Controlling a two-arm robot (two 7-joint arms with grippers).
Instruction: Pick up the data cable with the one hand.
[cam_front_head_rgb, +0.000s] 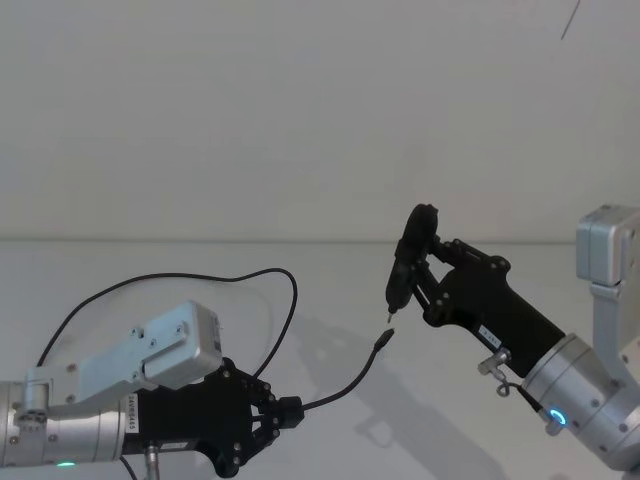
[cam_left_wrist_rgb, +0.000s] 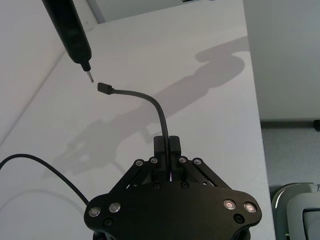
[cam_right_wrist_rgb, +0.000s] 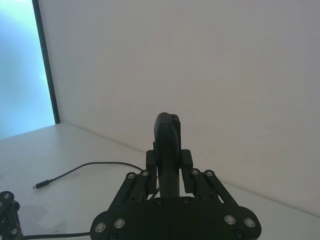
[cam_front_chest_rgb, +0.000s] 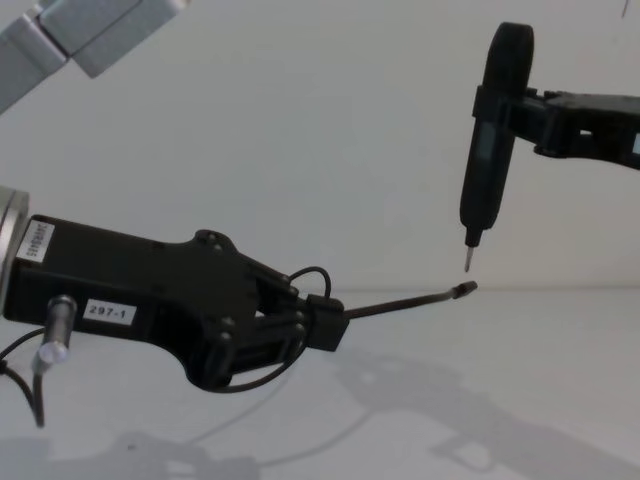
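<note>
so the left gripper (cam_front_head_rgb: 285, 410), the bulky black one with the white 297-1 label (cam_front_chest_rgb: 108, 312), is low on the left side over the white table (cam_front_head_rgb: 330, 270), reaching toward the middle. its two short fingers are clamped tight on the data cable (cam_front_head_rgb: 362, 372). in the left wrist view you can see the cord pinched right between the fingertips (cam_left_wrist_rgb: 174, 144).

a short stretch of cable sticks out past the fingers, up in the air and off the table. in the chest view it runs nearly level, rising a bit toward the right. it ends in the small black plug (cam_front_chest_rgb: 465, 289). the rest of the cord arcs back behind the gripper in a big loop over the table toward the left.

the right gripper (cam_front_head_rgb: 425, 265) comes in from the right, higher up, and its fingers are closed around a black pen-shaped tool (cam_front_chest_rgb: 490, 140). the tool hangs nearly upright with its thin tip pointing down. that tip sits just above the plug with a small gap, so they're not touching. the left wrist view shows the same thing, tip and plug close but apart.

from the right wrist view the cable lies farther off on the table, plug end out.
</note>
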